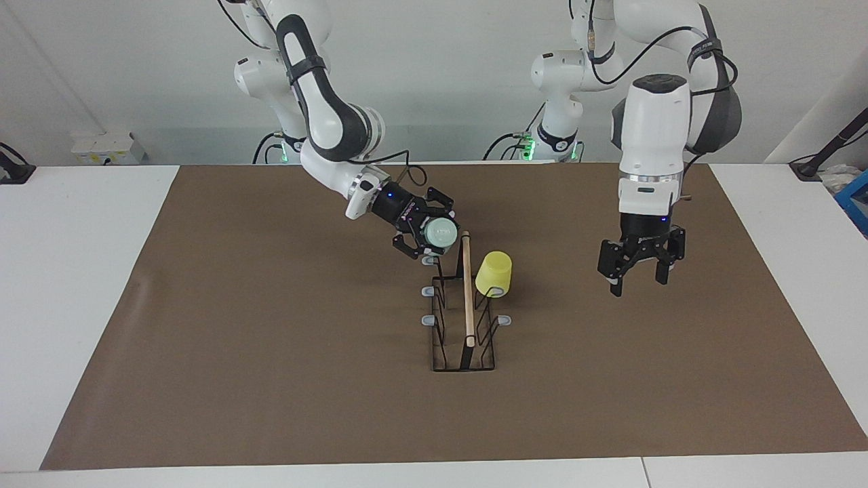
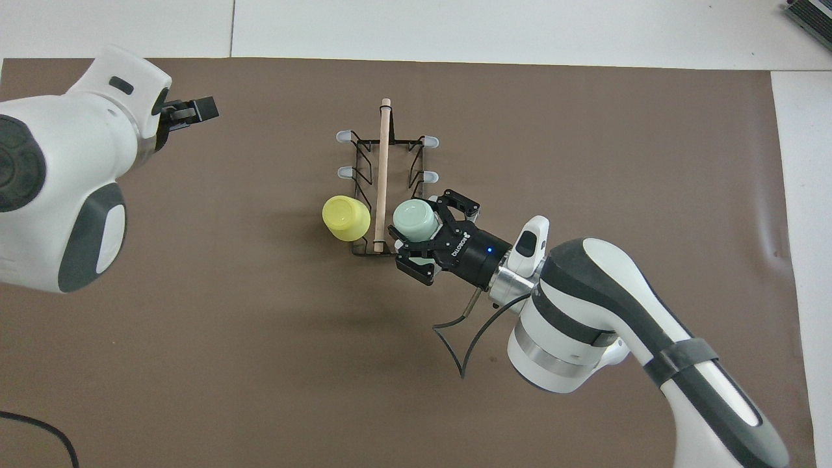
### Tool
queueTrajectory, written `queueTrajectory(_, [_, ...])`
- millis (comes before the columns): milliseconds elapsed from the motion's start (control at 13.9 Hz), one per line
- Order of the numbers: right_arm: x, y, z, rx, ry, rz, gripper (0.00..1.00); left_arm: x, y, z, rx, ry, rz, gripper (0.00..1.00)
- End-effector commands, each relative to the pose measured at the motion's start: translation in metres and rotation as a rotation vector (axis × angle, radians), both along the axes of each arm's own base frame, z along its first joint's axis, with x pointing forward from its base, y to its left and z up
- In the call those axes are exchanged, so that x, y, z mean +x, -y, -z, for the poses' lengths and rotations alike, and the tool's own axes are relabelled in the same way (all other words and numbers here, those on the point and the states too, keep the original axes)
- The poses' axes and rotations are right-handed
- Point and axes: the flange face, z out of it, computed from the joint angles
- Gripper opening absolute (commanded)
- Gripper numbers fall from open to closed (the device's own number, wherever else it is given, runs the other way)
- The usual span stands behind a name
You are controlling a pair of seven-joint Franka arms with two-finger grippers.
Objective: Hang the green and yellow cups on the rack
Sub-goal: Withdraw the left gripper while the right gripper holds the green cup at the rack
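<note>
Yellow cup (image 1: 494, 273) hangs mouth-down on a peg of the rack (image 1: 465, 318), on the left arm's side. Right gripper (image 1: 435, 237) is clamped on the green cup (image 1: 439, 232) over the rack's robot end, right arm's side. Left gripper (image 1: 637, 270) moves away over bare mat, jaws apart, empty. The cup looks light, thin, smooth plastic: grip across the wall, gently. The target peg is hidden under the cup, so probably not seated yet.

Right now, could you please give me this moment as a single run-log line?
yellow cup: hung on rack | right gripper: shut on green cup, at rack's robot-end peg | left gripper: open, empty, over mat
</note>
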Motion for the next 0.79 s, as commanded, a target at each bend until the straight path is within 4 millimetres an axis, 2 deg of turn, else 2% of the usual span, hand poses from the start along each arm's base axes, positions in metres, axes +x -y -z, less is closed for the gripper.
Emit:
queueTrajectory(0, [0.005,0.000,0.002,-0.004,0.017,0.022,0.24,-0.004,-0.031,-0.028,-0.014,-0.082,0.115,1.00])
queueTrajectory(72, [0.007,0.001,0.000,-0.002,0.021,0.023,0.24,-0.007,-0.050,-0.037,-0.019,-0.096,0.139,1.00])
queueTrajectory(216, [0.012,0.000,-0.004,0.007,0.022,0.030,0.24,-0.017,-0.075,-0.054,-0.014,-0.153,0.175,1.00])
queueTrajectory(360, [0.010,-0.005,-0.006,0.046,-0.028,0.035,0.23,-0.034,-0.091,-0.065,0.014,-0.230,0.243,1.00])
queueTrajectory(577, [0.018,-0.003,-0.016,0.043,-0.013,0.034,0.23,-0.062,-0.110,-0.076,0.018,-0.334,0.296,1.00])
queueTrajectory(721, [0.024,0.000,-0.023,0.026,0.005,0.034,0.23,-0.069,-0.117,-0.077,0.018,-0.370,0.313,1.00])
